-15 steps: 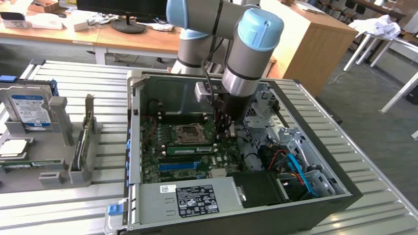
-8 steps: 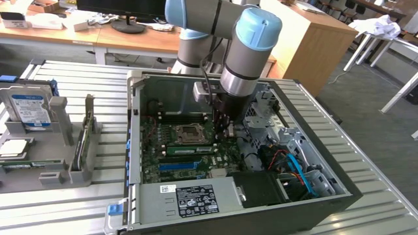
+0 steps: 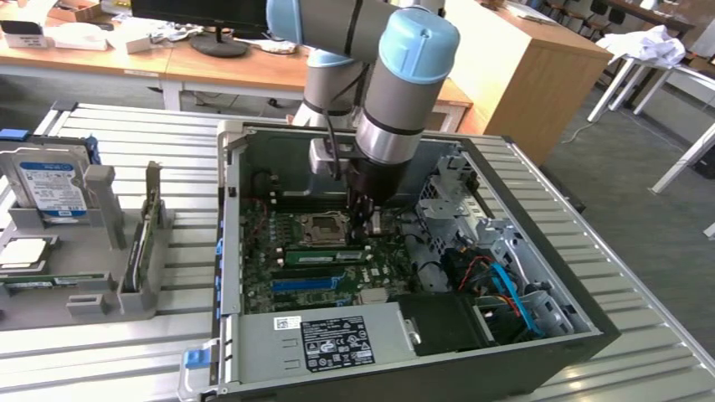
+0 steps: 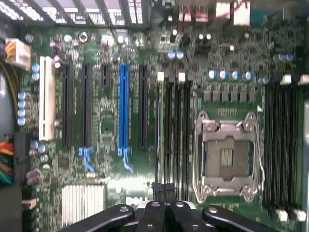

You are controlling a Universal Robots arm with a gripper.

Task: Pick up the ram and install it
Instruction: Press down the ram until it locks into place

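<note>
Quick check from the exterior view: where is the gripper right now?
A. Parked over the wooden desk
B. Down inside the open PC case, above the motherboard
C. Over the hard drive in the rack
B: the gripper hangs inside the open PC case, just above the motherboard near the CPU socket.

Glossy green motherboard (image 4: 231, 63), matt black plastic gripper (image 4: 165, 210), ribbed metal table (image 3: 659, 335)

The closed black gripper (image 4: 166, 205) sits at six o'clock over a green motherboard (image 4: 106, 121); its long blue plastic slot (image 4: 123, 106) stands at ten o'clock, its silver metal processor socket (image 4: 226, 157) at four.
</note>
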